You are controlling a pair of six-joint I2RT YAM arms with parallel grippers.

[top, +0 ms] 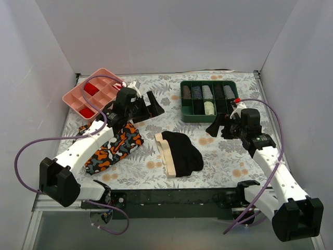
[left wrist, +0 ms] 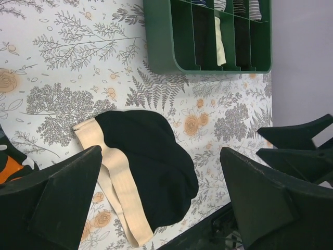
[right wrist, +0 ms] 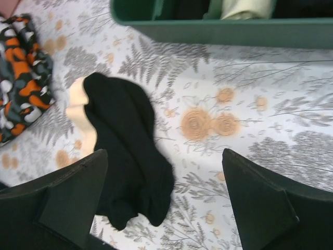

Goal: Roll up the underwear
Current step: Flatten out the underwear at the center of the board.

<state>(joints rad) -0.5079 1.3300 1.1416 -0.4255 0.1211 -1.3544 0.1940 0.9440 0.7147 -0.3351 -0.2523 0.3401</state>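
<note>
Black, soft and light, the underwear (top: 182, 152) lies loosely flat at the table's (top: 234, 156) near middle, apart from my left gripper (top: 156, 107) and right gripper (top: 214, 126), both spread and empty, so I'd pinch its firmer cream waistband (top: 166, 151) on the left.

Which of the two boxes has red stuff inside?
The pink tray at the back left. Red pieces sit in some of its compartments, while the green tray on the right holds dark and cream rolls instead.
</note>
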